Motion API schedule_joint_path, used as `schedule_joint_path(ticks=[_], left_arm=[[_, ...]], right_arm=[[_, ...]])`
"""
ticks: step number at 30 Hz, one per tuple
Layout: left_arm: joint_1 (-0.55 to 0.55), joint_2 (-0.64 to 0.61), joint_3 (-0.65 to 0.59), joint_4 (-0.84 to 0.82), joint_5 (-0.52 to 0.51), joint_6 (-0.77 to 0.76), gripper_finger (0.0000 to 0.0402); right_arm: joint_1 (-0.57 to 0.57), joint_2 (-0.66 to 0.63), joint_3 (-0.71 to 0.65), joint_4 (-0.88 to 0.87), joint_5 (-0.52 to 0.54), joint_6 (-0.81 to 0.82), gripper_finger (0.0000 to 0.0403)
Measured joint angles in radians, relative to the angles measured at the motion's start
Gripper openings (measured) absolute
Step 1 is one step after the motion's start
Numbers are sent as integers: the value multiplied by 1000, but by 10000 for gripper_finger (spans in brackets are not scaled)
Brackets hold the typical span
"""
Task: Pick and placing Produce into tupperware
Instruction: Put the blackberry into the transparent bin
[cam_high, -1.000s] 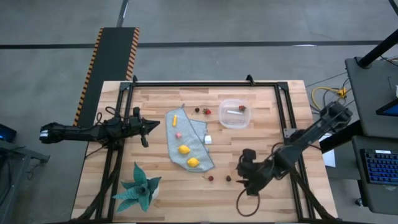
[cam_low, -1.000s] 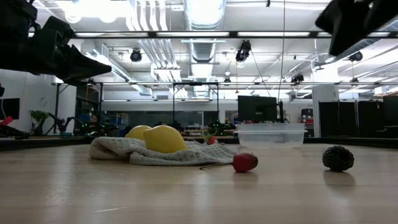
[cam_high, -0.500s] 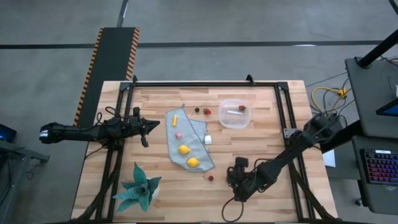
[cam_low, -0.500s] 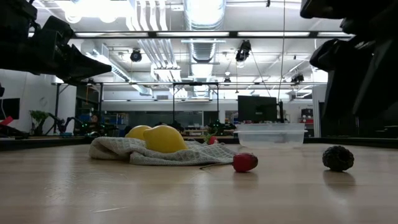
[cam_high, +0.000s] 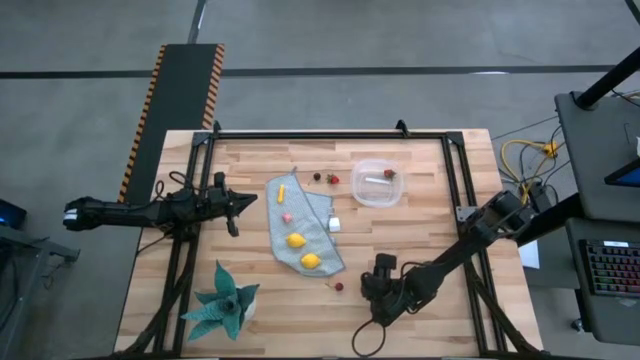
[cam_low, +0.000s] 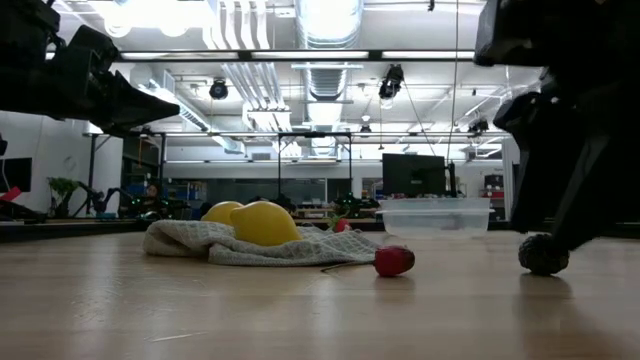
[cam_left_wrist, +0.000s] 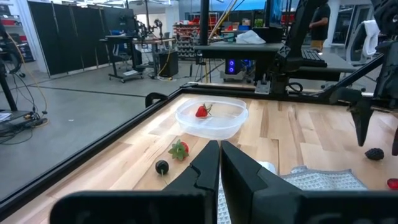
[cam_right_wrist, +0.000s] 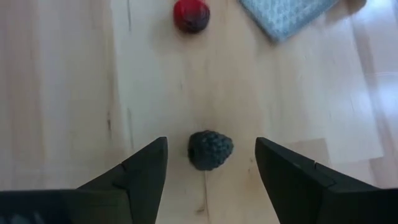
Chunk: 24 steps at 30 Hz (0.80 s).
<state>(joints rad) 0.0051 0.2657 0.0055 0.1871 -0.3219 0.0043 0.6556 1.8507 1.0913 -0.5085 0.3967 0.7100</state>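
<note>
The right hand (cam_right_wrist: 210, 163) is low over the tabletop (cam_high: 420, 230) near its front edge, toward the right side, with its 2 fingers (cam_right_wrist: 144, 171) spread apart on either side of a dark bumpy berry (cam_right_wrist: 211, 149) (a blackberry, by its look). The berry sits on the wood between the fingers; whether they touch it cannot be told. Just beyond it lies a small red berry (cam_right_wrist: 191, 15), close to the corner of the grey-blue cloth (cam_high: 300, 232).

2 yellow lemons (cam_high: 296, 240) rest on the cloth's front half, with a yellow-orange stick (cam_high: 282, 190) and a tiny pink piece (cam_high: 286, 216) on its back half. The clear tupperware (cam_high: 376, 183) stands near the back edge, right of centre, holding a strawberry (cam_left_wrist: 201, 111). Another strawberry (cam_left_wrist: 180, 150) and a dark berry (cam_left_wrist: 162, 167) lie just beside it on the wood.

The left hand (cam_high: 243, 202) hovers at the tabletop's left edge, fingers together.
</note>
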Motion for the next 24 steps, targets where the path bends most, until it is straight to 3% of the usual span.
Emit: schedule_joint_path(ticks=[24], left_arm=[[0, 0, 0, 6, 0, -1, 0]], right_arm=[[-8, 36, -8, 12, -2, 11, 222]])
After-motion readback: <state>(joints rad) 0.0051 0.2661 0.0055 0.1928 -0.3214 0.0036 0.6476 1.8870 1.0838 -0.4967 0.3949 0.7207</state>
